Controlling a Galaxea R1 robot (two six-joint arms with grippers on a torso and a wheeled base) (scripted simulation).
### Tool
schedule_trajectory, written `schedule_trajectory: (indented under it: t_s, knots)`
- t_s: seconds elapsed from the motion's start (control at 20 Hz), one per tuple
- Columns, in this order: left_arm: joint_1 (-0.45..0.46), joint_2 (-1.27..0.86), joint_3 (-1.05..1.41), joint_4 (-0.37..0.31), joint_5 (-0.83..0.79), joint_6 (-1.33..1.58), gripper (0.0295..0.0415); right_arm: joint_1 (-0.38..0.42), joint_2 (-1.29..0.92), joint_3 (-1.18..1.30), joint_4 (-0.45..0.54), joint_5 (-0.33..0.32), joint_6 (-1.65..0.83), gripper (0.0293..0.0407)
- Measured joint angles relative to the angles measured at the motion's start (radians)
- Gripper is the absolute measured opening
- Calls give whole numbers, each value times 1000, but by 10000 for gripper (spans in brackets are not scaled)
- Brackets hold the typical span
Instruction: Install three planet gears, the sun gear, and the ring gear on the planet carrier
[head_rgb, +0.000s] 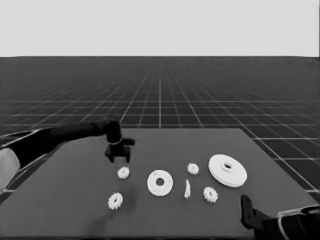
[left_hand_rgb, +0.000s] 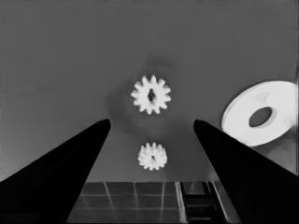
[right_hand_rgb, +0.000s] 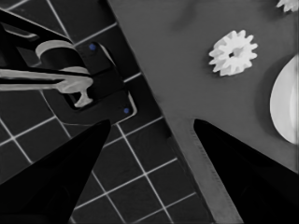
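The dark table (head_rgb: 70, 200) carries seven white parts, none stacked on another. Largest is the larger round part (head_rgb: 227, 170), the ring gear, lying flat toward the right side. The smaller round part (head_rgb: 160, 182), the planet carrier, lies near the middle with its top and central hole bare; no gear sits on it. Four small toothed gears are scattered: one (head_rgb: 123, 172) just left of the carrier, below the left gripper, one (head_rgb: 115, 201) nearer the front left, one (head_rgb: 193, 169) between the two round parts, and one (head_rgb: 210, 194) in front of the ring gear. A thin white piece (head_rgb: 187, 189) stands on edge just right of the carrier.

The left gripper (head_rgb: 118, 158) hangs above the left pair of gears with its fingers (left_hand_rgb: 70, 163) spread wide, gripping nothing. The right gripper (right_hand_rgb: 152, 126) waits at the table's front right corner, fingers apart and empty.
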Motion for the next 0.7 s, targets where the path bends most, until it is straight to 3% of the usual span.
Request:
schedule_trajectory:
  t_s: [0.05,0.15,0.5,0.6,0.7]
  knots:
    - [71,19,-49,62,-43,19,385,0,0,0,0,0,0,385]
    - [151,48,-123,112,-90,49,385,0,0,0,0,0,0,385]
    - [184,68,-173,133,-118,70,385,0,0,0,0,0,0,385]
    - [185,68,-174,133,-119,71,316,0,0,0,0,0,0,385]
    - [185,68,-174,133,-119,71,312,0,0,0,0,0,0,385]
